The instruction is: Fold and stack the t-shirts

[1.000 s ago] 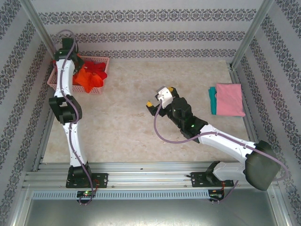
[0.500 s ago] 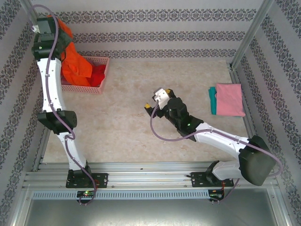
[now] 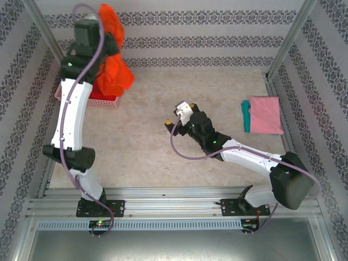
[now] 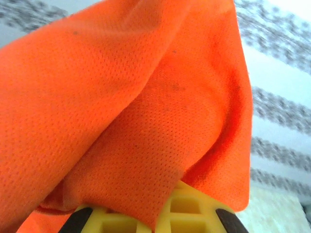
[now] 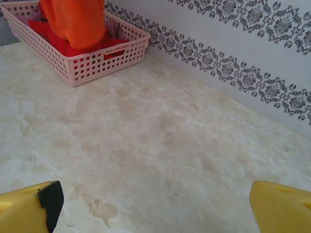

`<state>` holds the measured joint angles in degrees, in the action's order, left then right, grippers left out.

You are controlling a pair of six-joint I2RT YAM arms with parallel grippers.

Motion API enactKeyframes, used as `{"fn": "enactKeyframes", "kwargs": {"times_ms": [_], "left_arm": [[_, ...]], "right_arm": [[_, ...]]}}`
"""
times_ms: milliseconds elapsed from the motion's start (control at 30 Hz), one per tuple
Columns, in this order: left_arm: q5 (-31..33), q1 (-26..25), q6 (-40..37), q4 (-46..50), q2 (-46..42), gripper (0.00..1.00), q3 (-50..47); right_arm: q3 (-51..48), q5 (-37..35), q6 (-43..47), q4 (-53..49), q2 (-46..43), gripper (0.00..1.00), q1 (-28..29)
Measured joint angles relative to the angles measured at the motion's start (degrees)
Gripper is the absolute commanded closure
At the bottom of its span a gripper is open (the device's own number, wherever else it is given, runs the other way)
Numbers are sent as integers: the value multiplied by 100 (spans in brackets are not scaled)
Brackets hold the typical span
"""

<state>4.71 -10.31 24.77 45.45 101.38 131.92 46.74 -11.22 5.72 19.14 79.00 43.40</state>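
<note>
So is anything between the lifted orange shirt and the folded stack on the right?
Nothing lies on the table between the orange shirt and the stack, but the open right tool sits mid-table, near that path.

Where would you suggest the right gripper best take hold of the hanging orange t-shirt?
Probably the lower hanging edge, from the open table side: the orange t-shirt hangs bunched from the left gripper, its lower end down at the basket.

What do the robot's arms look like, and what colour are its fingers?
The left arm and right arm have smooth white shells with chunky black joints. A thin purple cable loops along each. A small green light glows at the left base. The left end effector and right end effector have yellow fingers with black pads.
</note>
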Motion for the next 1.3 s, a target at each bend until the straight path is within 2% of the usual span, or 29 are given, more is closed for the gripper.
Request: {"fn": "enactKeyframes", "kwargs": {"times_ms": [200,367,400,467,533,600,667,733,900,1000,1133,1233,1267,1300], "left_arm": [[85,-743,-22,-1272,-879,100,-2448],[-39,-990,411,-2203,-1075,100,-4295],[-46,-997,531,-2345,-1108,97,-4662],[-2,-999,774,-2544,-1180,76,-5372],[116,-984,1040,-2649,-1272,46,-6002],[225,-940,1296,-2704,-1410,25,-6494],[341,-824,1543,-2710,-1576,9,-6859],[487,-632,1775,-2704,-1762,0,-7145],[721,35,2208,-2651,-2280,0,-7831],[758,361,2424,-2605,-2575,0,-8260],[758,514,2625,-2490,-2914,0,-8664],[739,518,2706,-2476,-3049,0,-8795],[732,518,2730,-2476,-3086,0,-8832],[715,518,2758,-2479,-3126,0,-8876]], "right_arm": [[-2,0,-232,48,-2,2,-4],[-68,11,-424,52,-42,2,-76],[-92,11,-485,48,-57,2,-107],[-120,11,-675,17,-96,2,-197],[-120,39,-975,-33,-120,2,-330],[-120,146,-1357,-98,-127,2,-507],[-120,286,-1744,-170,-116,2,-675],[-81,428,-2098,-238,-39,2,-791],[356,815,-2647,-647,601,2,-717],[612,984,-2826,-802,1088,9,-555],[1093,1263,-2988,-990,1878,16,-297],[1493,1508,-3115,-1025,2435,33,-186],[1609,1589,-3161,-1040,2581,42,-155],[1746,1692,-3195,-1045,2752,55,-149]]}}
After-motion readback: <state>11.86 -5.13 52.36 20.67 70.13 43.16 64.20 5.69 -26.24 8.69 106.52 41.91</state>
